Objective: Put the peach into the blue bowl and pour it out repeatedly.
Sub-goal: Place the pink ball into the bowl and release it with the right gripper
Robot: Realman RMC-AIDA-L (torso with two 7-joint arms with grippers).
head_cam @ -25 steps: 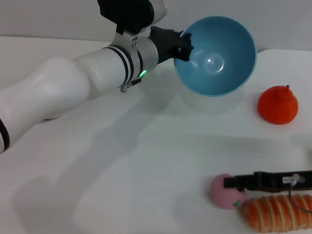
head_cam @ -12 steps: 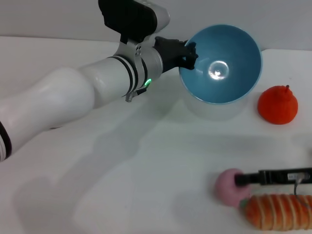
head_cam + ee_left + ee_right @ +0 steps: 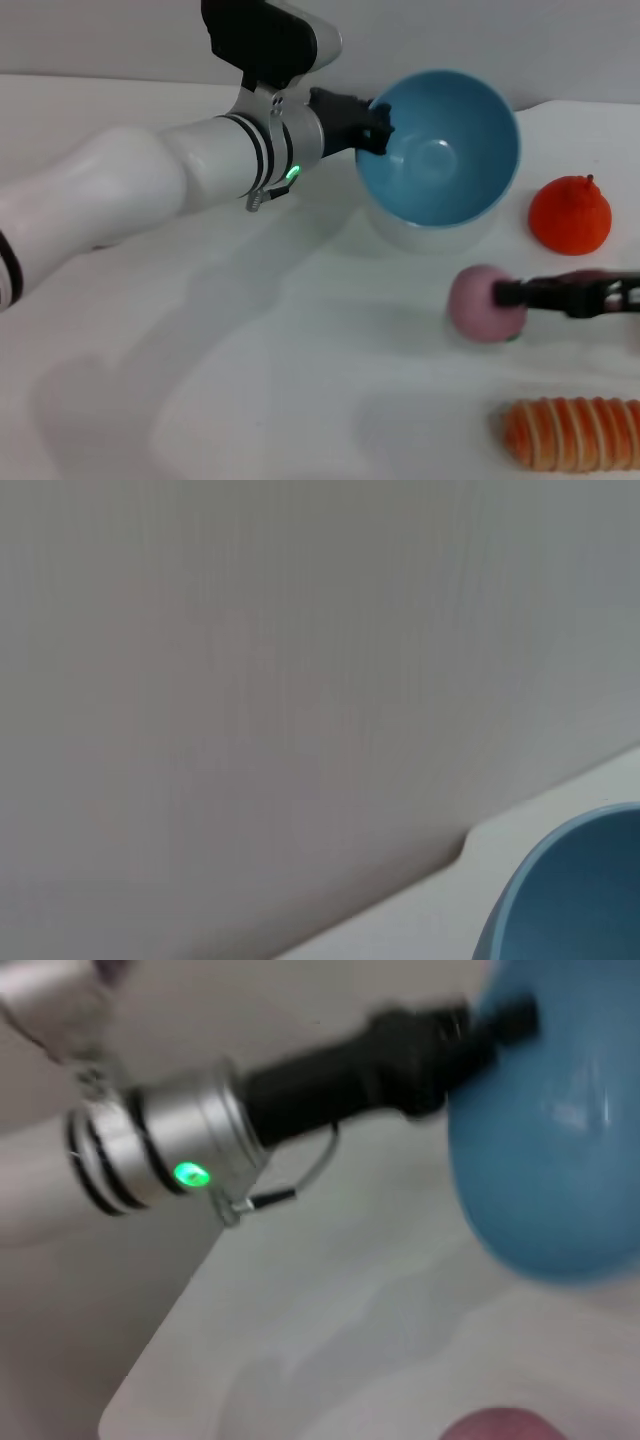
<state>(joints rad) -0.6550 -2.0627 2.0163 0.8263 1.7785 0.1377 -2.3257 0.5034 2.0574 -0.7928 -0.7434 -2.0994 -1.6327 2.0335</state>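
The blue bowl point(image 3: 440, 150) is held above the table at the back, tilted with its empty inside facing me. My left gripper point(image 3: 375, 125) is shut on its left rim; the right wrist view shows that same left gripper point(image 3: 480, 1025) clamped on the bowl point(image 3: 560, 1130). The pink peach point(image 3: 482, 303) hangs a little above the table, in front of and to the right of the bowl, with my right gripper point(image 3: 503, 294) shut on its right side. Only the peach's top point(image 3: 500, 1424) shows in the right wrist view. In the left wrist view just the bowl's rim point(image 3: 570, 900) is visible.
An orange-red stemmed fruit point(image 3: 570, 215) sits right of the bowl. A striped orange bread roll point(image 3: 572, 435) lies at the front right, below the right gripper. The white table point(image 3: 250, 380) stretches left and forward; its far edge runs behind the bowl.
The right gripper has lifted the peach away from beside the bread roll and carried it up toward the bowl. The left arm shifted the bowl slightly, changing its tilt.
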